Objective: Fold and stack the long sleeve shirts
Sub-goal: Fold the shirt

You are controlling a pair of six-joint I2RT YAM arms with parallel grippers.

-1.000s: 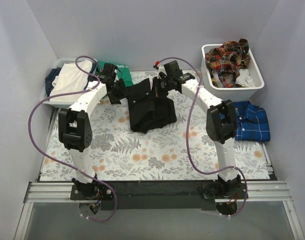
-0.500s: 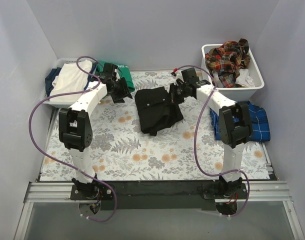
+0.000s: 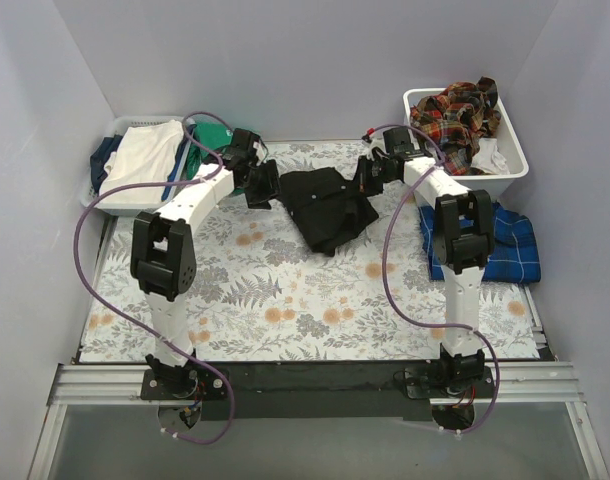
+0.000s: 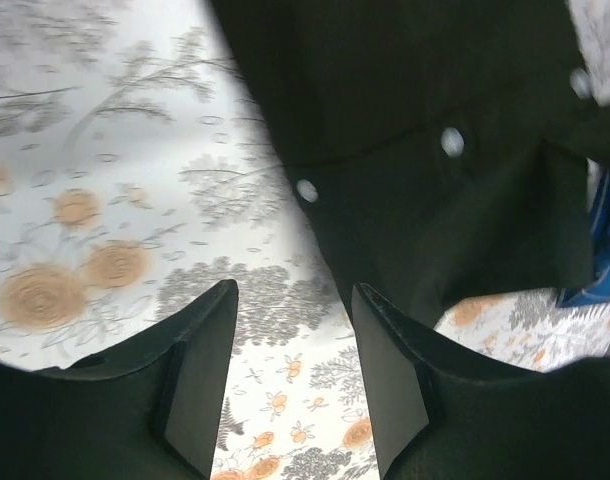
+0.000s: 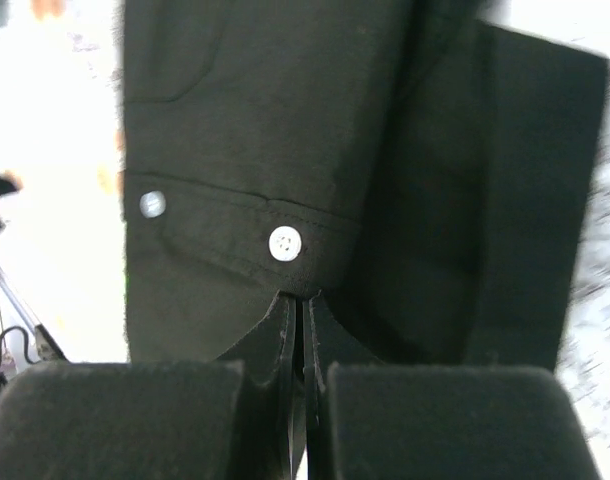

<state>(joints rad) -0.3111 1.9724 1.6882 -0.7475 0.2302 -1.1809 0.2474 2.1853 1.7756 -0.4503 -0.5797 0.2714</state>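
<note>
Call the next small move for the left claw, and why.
Probably ease the left claw forward onto the nearest edge of the black shirt and close. The right claw is shut, pinching the shirt's edge by a white button. The left claw is open with only the floral tablecloth between its fingers and the shirt just ahead. Spreading it likely needs both grips.

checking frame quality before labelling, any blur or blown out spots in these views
Right wrist: floral table cover left of the black shirt is blown out white, shirt's right edge smeared. Left wrist: near fingers soft and dark. Top external: evenly lit, sharp.
</note>
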